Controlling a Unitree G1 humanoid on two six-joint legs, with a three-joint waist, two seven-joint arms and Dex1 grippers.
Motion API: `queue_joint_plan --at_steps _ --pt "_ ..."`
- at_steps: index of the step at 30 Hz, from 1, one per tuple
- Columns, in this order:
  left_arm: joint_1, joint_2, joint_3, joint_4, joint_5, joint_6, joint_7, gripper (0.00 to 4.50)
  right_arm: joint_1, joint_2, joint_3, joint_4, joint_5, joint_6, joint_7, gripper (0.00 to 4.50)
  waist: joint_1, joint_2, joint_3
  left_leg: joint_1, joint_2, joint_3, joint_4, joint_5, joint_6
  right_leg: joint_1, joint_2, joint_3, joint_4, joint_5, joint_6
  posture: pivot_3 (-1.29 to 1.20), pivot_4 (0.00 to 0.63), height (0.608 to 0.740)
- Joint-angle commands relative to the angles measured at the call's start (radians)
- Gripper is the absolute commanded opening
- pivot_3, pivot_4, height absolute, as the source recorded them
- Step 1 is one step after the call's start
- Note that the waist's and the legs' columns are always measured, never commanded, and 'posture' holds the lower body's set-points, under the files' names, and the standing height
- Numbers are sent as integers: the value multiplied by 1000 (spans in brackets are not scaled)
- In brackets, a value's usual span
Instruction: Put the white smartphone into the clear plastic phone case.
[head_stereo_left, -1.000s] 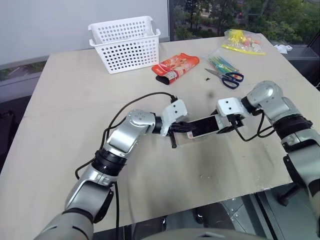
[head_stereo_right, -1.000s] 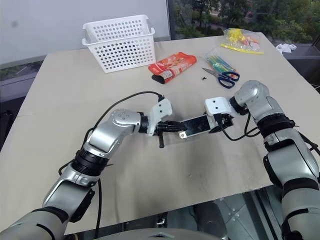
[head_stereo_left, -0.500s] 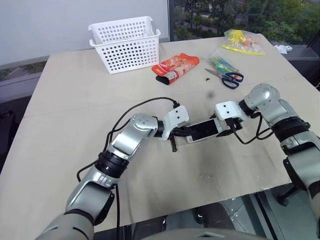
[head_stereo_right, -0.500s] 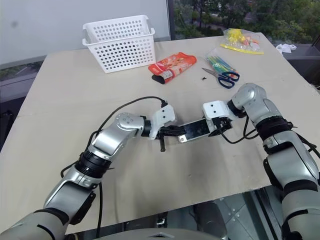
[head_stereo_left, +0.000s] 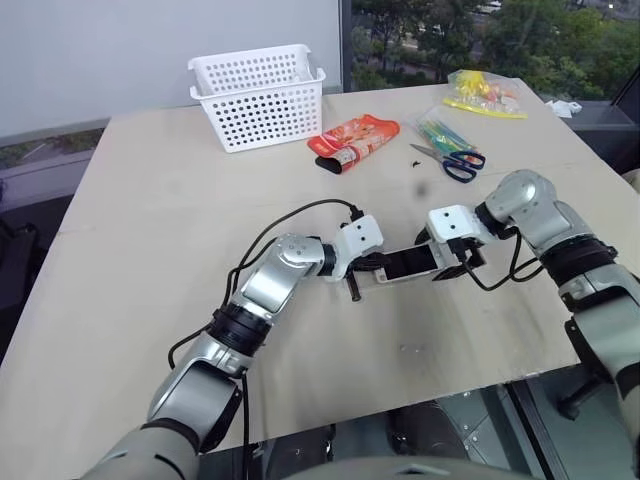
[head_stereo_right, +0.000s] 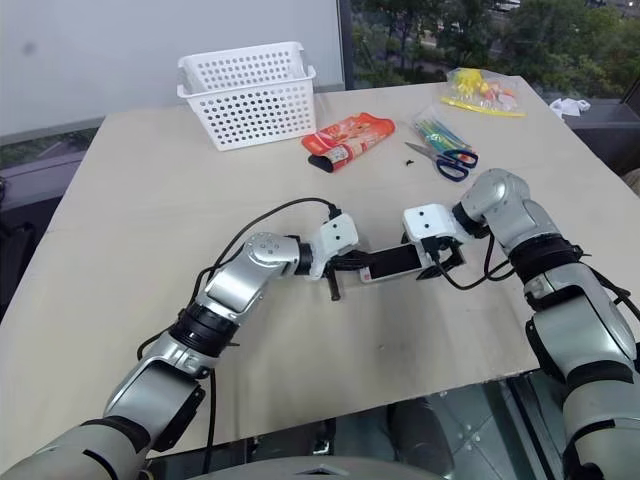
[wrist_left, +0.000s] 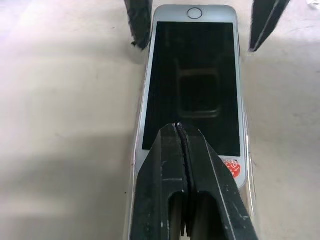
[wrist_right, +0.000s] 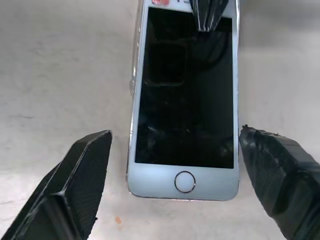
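Observation:
The white smartphone (head_stereo_left: 408, 264) lies flat, screen up, near the middle of the table. A glossy rim of the clear plastic phone case (wrist_left: 136, 150) shows along the phone's sides at the end with the red sticker; whether the phone is fully seated I cannot tell. My left gripper (wrist_left: 178, 127) is shut, its joined tips resting on the screen at that sticker end. My right gripper (wrist_right: 175, 135) is open at the home-button end, one finger on each side of the phone and clear of its edges.
A white basket (head_stereo_left: 258, 95) stands at the far side of the table. An orange snack packet (head_stereo_left: 352, 140), blue-handled scissors (head_stereo_left: 455, 160), a bag of coloured pens (head_stereo_left: 440, 125) and a yellow bag (head_stereo_left: 483, 92) lie at the far right. The table's front edge is close.
The right gripper's fingers have spread off the phone. The phone has gone from tilted to flat on the table. The left gripper has come down with it.

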Motion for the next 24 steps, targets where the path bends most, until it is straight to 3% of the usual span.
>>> queue_joint_plan --at_steps 1,11,12,14,16,17,18,21,24 --pt "61 11 -63 105 64 29 -3 0 -23 -29 -40 -38 25 30 52 4406 -1 0 0 2 0 0 0 0 0 2 0 0 0 0 0 0 150 740" --pt "73 13 -38 60 67 15 1 0 26 -123 -111 -136 76 168 27 4406 0 0 -2 7 2 0 -2 0 0 6 -1 1 0 0 0 0 150 740" --pt "72 12 -27 42 57 20 0 0 36 -130 -116 -146 80 178 21 3910 1 0 -2 7 2 0 -2 0 0 6 -1 1 -1 0 0 0 150 740" --pt "62 8 18 -26 16 58 0 0 63 -148 -125 -167 80 195 2 3426 0 0 -2 7 2 0 -3 0 0 6 -1 1 -2 0 0 0 150 740" --pt "45 16 73 -119 -29 111 -7 0 89 -163 -126 -177 63 192 -25 2213 0 0 -2 6 2 0 -4 0 0 5 -2 1 -3 0 0 0 150 740" --pt "36 22 95 -155 -46 137 -9 0 97 -168 -123 -178 52 186 -37 2050 0 0 -2 5 2 0 -4 0 0 4 -2 1 -3 0 0 0 150 740" --pt "20 45 124 -203 -62 171 -15 0 107 -172 -117 -177 34 171 -58 1566 -3 0 -1 3 1 1 -5 0 0 3 -2 1 -4 0 0 0 150 740" --pt "4 109 163 -285 -82 240 -24 0 123 -169 -110 -182 9 161 -89 271 -4 0 -1 -12 1 1 -5 0 0 -14 -1 1 -3 5 1 0 150 740" --pt "37 218 179 -345 -71 282 -42 0 128 -154 -103 -194 -12 159 -114 108 -5 0 -1 -16 0 1 -6 0 0 -19 0 1 -2 5 1 0 150 740"
